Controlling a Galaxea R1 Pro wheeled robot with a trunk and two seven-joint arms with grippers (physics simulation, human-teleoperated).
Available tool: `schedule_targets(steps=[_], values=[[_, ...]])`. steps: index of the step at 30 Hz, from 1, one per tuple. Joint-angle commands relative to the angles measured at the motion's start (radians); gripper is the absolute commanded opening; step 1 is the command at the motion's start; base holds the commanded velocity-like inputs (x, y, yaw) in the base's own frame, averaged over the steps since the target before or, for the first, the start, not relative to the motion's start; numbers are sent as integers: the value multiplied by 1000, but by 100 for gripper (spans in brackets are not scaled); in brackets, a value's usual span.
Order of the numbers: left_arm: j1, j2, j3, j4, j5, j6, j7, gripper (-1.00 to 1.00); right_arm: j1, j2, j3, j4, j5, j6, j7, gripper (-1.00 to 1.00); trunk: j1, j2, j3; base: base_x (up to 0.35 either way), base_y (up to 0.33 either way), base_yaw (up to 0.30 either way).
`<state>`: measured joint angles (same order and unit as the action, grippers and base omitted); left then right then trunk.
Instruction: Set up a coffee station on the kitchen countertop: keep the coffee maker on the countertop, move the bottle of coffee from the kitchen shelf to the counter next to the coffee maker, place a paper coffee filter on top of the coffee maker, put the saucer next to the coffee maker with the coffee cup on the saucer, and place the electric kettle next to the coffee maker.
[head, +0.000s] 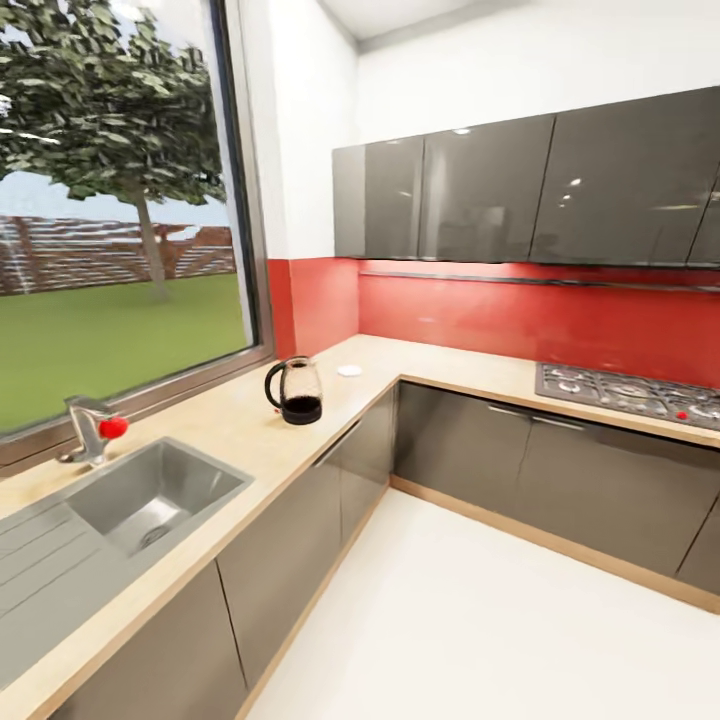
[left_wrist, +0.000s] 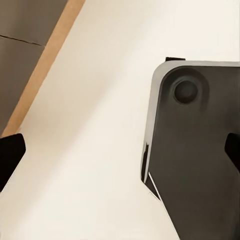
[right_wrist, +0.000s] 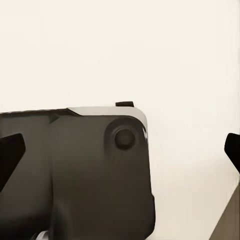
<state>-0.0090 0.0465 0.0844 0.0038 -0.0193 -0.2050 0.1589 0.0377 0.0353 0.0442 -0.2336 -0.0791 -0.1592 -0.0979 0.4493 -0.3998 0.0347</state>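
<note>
An L-shaped tabletop runs under a large window. The glass electric kettle stands upright on it, between the steel sink and a small white saucer near the corner. A gas hob sits farther right.
</note>
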Motion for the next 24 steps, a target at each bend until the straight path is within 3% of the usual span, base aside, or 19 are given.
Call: schedule_targets(steps=[1,16,24], values=[[0,0,7,1,-2,-3,1,100,1,0,5,-1,-8,-2,-3,100,1,0,0,242,-198,-300],[-1,1,8,0,0,-2,4,100,1,-2,8,4,-5,-2,-3,100,1,0,0,242,-198,-295],[-1,0,9,-1,-2,-2,4,100,1,-4,14,5,-1,-2,-2,100,1,0,0,267,-171,-61]])
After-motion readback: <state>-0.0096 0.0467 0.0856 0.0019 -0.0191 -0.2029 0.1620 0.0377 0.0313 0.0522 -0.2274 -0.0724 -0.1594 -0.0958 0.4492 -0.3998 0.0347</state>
